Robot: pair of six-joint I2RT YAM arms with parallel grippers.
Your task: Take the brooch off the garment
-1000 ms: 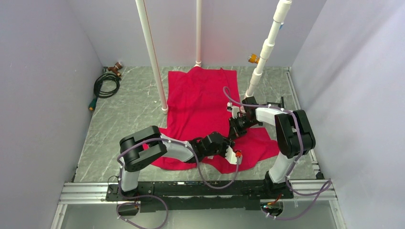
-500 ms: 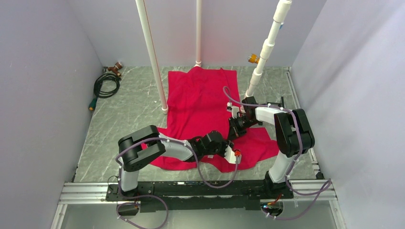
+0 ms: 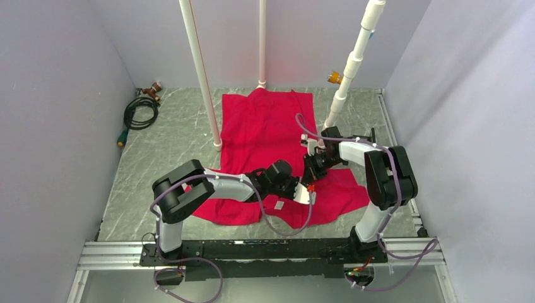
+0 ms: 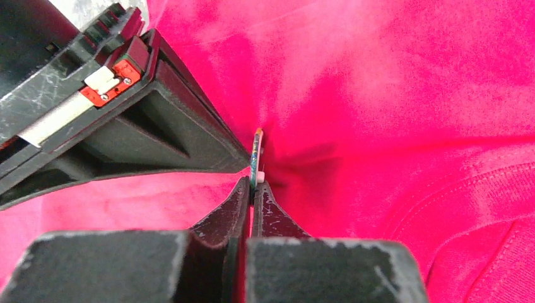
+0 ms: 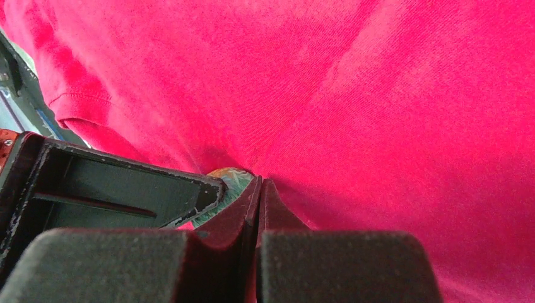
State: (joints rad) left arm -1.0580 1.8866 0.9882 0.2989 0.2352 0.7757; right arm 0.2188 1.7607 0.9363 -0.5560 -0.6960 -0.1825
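Brooch (image 4: 257, 154) caught edge-on between both grippers, on the near part of the garment (image 3: 265, 126)

The left gripper (image 4: 253, 186) is clamped on the disc's lower edge, so its own wrist cam only gets a thin sliver of it. The right gripper (image 5: 258, 183) is squeezed tight on a pucker of red cloth just beside it. That view shows only a greenish bit of brooch peeking past the other arm's black finger. From overhead, both wrists cover the spot.
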